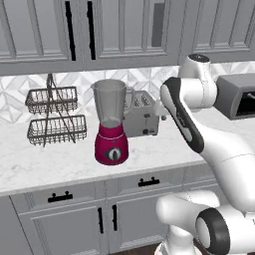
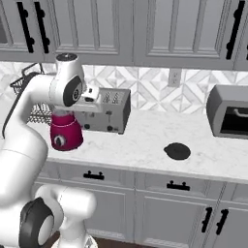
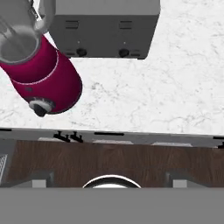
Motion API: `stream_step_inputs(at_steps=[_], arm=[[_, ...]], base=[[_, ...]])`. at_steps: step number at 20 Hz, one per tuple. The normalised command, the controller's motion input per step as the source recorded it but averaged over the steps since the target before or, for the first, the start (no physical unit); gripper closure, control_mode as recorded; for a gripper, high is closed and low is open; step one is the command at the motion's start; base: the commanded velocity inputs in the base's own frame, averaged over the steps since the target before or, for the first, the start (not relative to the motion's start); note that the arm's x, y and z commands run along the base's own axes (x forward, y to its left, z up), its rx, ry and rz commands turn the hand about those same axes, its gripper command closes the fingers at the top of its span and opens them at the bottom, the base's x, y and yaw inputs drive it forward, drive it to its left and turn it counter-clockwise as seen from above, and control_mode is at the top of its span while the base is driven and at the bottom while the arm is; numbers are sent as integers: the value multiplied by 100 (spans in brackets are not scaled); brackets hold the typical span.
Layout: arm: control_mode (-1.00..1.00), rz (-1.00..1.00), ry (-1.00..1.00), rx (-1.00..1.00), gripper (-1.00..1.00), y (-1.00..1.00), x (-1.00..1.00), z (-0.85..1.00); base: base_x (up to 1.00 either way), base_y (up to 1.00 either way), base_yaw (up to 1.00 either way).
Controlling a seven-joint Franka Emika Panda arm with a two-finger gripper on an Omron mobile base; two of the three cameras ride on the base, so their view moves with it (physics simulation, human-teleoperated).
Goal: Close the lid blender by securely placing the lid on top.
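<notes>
The blender point(image 1: 110, 124) stands on the counter, a clear jar with an open top on a magenta base. My arm partly covers it in the right base view, where its base point(image 2: 65, 133) shows. From above, the hand view shows the blender point(image 3: 39, 74) at the upper left. The lid point(image 2: 177, 151), a flat black disc, lies on the counter well to the right of the toaster. My gripper point(image 3: 111, 181) hangs high over the counter's front edge, open, with its fingertips point(image 3: 39, 181) wide apart and nothing between them. The hand point(image 2: 92, 94) is beside the toaster's top.
A grey slotted toaster point(image 1: 142, 117) stands right next to the blender, to its right. A two-tier wire basket rack point(image 1: 52, 114) stands at the far left. A dark toaster oven point(image 2: 230, 114) sits at the right end. Wall cabinets hang above the counter point(image 2: 145, 140).
</notes>
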Motion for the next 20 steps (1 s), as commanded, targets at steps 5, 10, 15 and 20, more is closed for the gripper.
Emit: stream_step_inputs(at_steps=[5, 10, 15, 20], arm=[[100, 0, 0, 0, -100, 0, 0, 0], [100, 0, 0, 0, -100, 0, 0, 0], [100, 0, 0, 0, -100, 0, 0, 0], [100, 0, 0, 0, -100, 0, 0, 0]], base=[[32, -70, 0], [50, -10, 0], [49, 0, 0], [44, 0, 0]])
